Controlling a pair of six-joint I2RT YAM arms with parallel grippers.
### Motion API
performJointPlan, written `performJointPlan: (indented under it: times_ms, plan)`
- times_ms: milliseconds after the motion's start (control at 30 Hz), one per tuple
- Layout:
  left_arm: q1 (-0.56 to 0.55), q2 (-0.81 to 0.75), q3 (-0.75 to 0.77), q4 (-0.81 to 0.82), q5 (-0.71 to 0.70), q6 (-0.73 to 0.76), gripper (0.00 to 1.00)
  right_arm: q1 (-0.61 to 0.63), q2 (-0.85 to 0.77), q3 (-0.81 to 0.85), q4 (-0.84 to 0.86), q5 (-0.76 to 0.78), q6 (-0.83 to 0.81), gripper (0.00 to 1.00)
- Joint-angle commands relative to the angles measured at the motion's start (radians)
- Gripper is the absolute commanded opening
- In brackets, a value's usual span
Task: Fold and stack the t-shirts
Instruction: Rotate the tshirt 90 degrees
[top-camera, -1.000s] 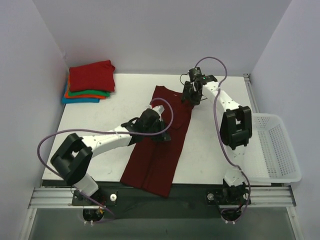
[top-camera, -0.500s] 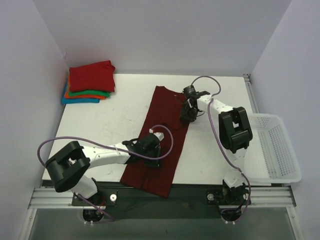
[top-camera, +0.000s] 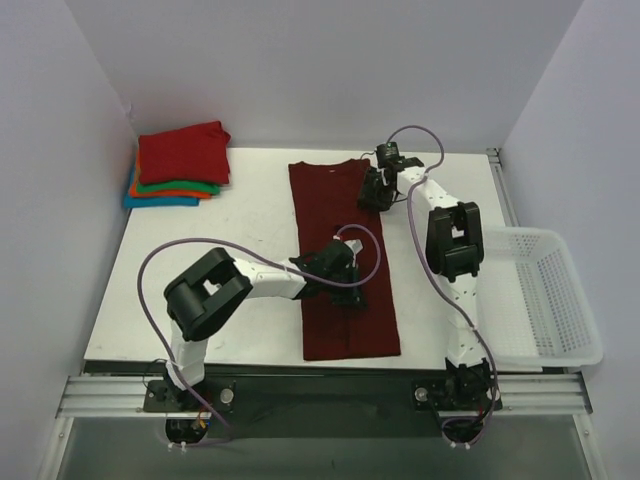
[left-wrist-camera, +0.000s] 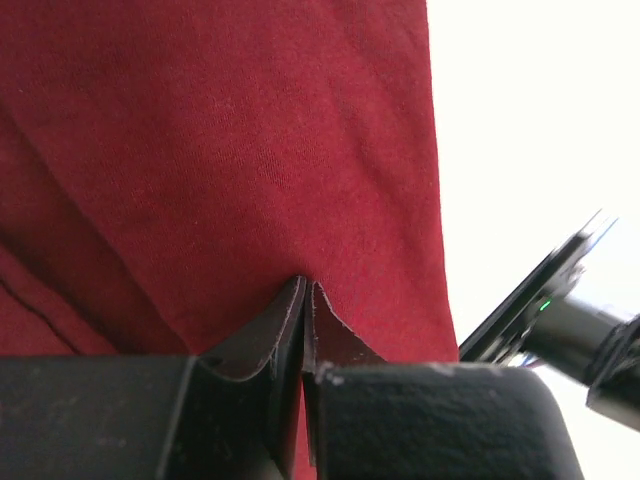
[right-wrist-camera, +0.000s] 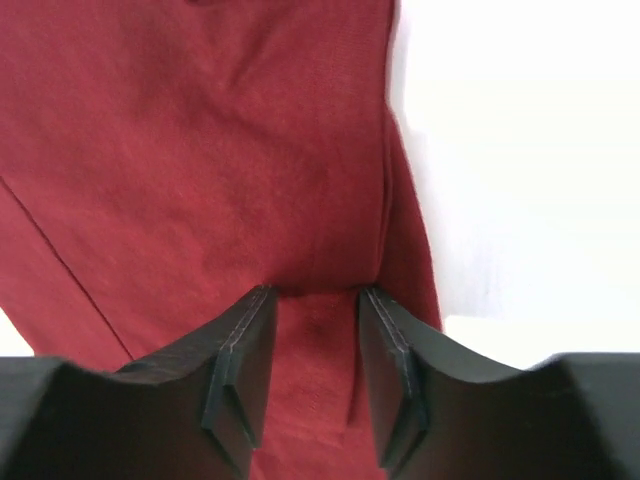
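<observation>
The dark maroon t-shirt lies on the white table as a long, lengthwise-folded strip running from the back centre to the front edge. My left gripper sits on its middle right part; in the left wrist view the gripper has its jaws pressed together with the cloth drawn up to the tips. My right gripper is at the shirt's far right corner; in the right wrist view the gripper is open, its jaws straddling a fold of the cloth. The folded red, orange, green and blue shirts are stacked at the back left.
A white mesh basket stands off the table's right edge. Grey walls close in the back and both sides. The purple cables of both arms loop above the table.
The maroon shirt has swung from a slant hanging over the front edge to lying straight, shifted right. My left gripper moved right and back with it; my right gripper returned to the far corner.
</observation>
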Motion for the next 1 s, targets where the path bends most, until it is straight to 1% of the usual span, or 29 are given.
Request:
performJointPlan:
  times_ms: [0,33,67,100,167,200,267,333,367,433,467,500,533,567,600,633,667,700,733,767,800,833,867,900,933,967]
  plan:
    - [0.043,0.079,0.083,0.068,0.058,-0.012,0.12,-0.028,0.069,0.098,-0.061,-0.044,-0.053,0.43]
    - [0.046,0.08,0.111,0.066,0.061,-0.011,0.13,-0.031,0.069,0.115,-0.067,-0.058,-0.056,0.45]
    - [0.052,0.076,0.119,0.068,0.066,-0.003,0.15,-0.036,0.065,0.142,-0.068,-0.07,-0.059,0.49]
    - [0.052,0.068,0.127,0.086,0.084,0.004,0.2,-0.045,0.045,0.149,-0.07,-0.081,-0.06,0.5]
    - [0.052,0.036,0.137,0.089,0.098,0.021,0.23,-0.048,0.01,0.153,-0.071,-0.087,-0.063,0.55]
    - [0.052,0.019,0.134,0.103,0.115,0.026,0.28,-0.048,-0.033,0.15,-0.073,-0.087,-0.069,0.56]
    - [0.056,-0.046,0.104,0.127,0.139,0.024,0.3,-0.052,-0.087,0.126,-0.075,-0.087,-0.065,0.57]
    - [0.061,-0.103,0.073,0.143,0.153,0.021,0.32,-0.054,-0.174,0.097,-0.075,-0.083,-0.05,0.58]
    - [0.066,-0.169,0.03,0.147,0.158,0.021,0.33,-0.054,-0.241,0.047,-0.076,-0.064,-0.042,0.58]
    - [0.101,-0.24,-0.025,0.143,0.144,0.012,0.33,-0.054,-0.317,-0.032,-0.073,-0.049,-0.011,0.57]
    - [0.127,-0.308,-0.081,0.143,0.132,-0.012,0.33,-0.051,-0.355,-0.078,-0.07,-0.049,0.001,0.57]
    - [0.186,-0.341,-0.114,0.157,0.127,-0.022,0.33,-0.045,-0.434,-0.188,-0.052,-0.041,0.01,0.56]
    - [0.225,-0.37,-0.134,0.154,0.117,-0.028,0.33,-0.024,-0.476,-0.245,-0.041,-0.027,0.027,0.56]
    - [0.26,-0.405,-0.146,0.137,0.08,-0.026,0.34,-0.007,-0.519,-0.303,-0.03,-0.008,0.033,0.55]
    - [0.294,-0.41,-0.137,0.084,0.067,-0.023,0.34,0.013,-0.602,-0.428,0.003,0.015,0.039,0.55]
    - [0.37,-0.406,-0.125,0.077,0.067,-0.019,0.34,0.035,-0.64,-0.478,0.016,0.04,0.049,0.55]
    - [0.398,-0.369,-0.105,0.078,0.081,-0.003,0.34,0.094,-0.677,-0.536,0.03,0.066,0.058,0.55]
    - [0.426,-0.342,-0.053,0.079,0.092,0.004,0.34,0.124,-0.74,-0.578,0.045,0.089,0.065,0.55]
    - [0.46,-0.308,-0.013,0.072,0.1,0.018,0.34,0.151,-0.765,-0.651,0.048,0.139,0.073,0.55]
    - [0.472,-0.236,0.022,0.063,0.097,0.055,0.34,0.215,-0.791,-0.684,0.051,0.16,0.093,0.55]
    - [0.481,-0.196,0.103,0.031,0.097,0.07,0.34,0.243,-0.835,-0.714,0.06,0.181,0.101,0.55]
    - [0.492,-0.153,0.14,0.023,0.1,0.082,0.34,0.279,-0.854,-0.745,0.065,0.222,0.11,0.55]
    - [0.515,-0.072,0.172,0.023,0.118,0.11,0.34,0.309,-0.883,-0.788,0.067,0.246,0.128,0.55]
    - [0.523,-0.033,0.211,0.02,0.124,0.115,0.34,0.378,-0.892,-0.807,0.07,0.264,0.136,0.55]
    - [0.533,0.006,0.269,0.029,0.141,0.118,0.34,0.404,-0.895,-0.821,0.071,0.279,0.145,0.55]
    - [0.552,0.081,0.303,0.045,0.184,0.13,0.33,0.435,-0.898,-0.839,0.07,0.302,0.156,0.55]
